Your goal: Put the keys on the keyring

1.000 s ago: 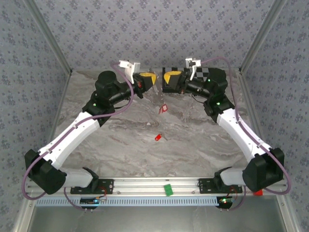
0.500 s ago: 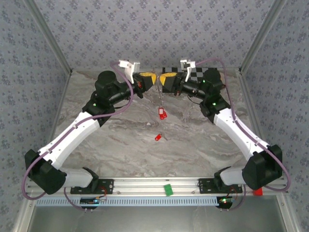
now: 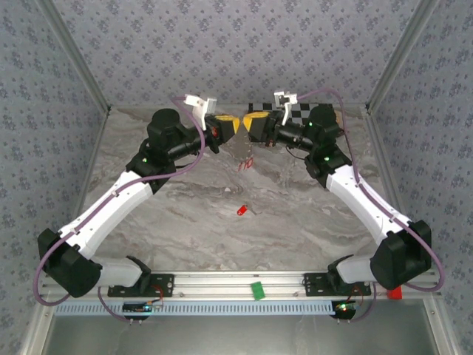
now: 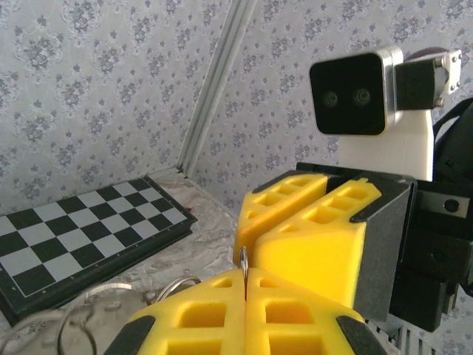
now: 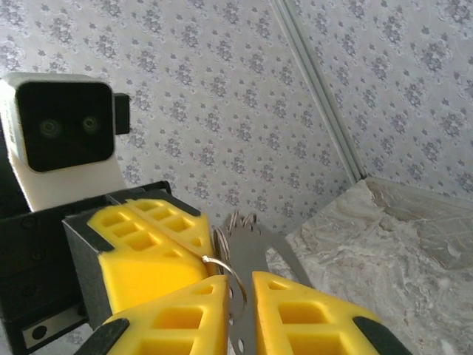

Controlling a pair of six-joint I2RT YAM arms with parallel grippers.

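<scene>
Both arms are up at the far middle of the table (image 3: 185,222), gripper tips nose to nose above the marble. The left gripper (image 3: 229,126) is pressed fully together. In its own wrist view a hair-thin strand of the keyring (image 4: 243,260) pokes out of the seam between the yellow pads, so it's pinching the wire. The right gripper (image 3: 253,126) faces it, jaws a sliver apart, with a flat silver blade (image 5: 247,251) hanging beyond the gap. I take that for a key's blade, and the ring's wire curves across just in front of it. Under the meeting point a small cluster of red-headed keys (image 3: 246,162) dangles clear of the table. One more, the loose key (image 3: 242,211), lies on the marble well apart from them, nearer the arm bases.

Now, how this stuff handles. The ring looks like thin, springy steel, stiff for its size and slick. My guess is it wants to roll or spring out of a flat pinch, so a hold close to the split end should steady it best. The keys are featherweight and rigid, nothing fragile there. A bare blade is smooth metal, though, and likely to pivot between the pads. The dangling cluster probably swings and tugs the ring round. The loose key lies flat, so there's little to get under. I'd pinch across the edges of its red plastic head, the broader and grippier part.
</scene>
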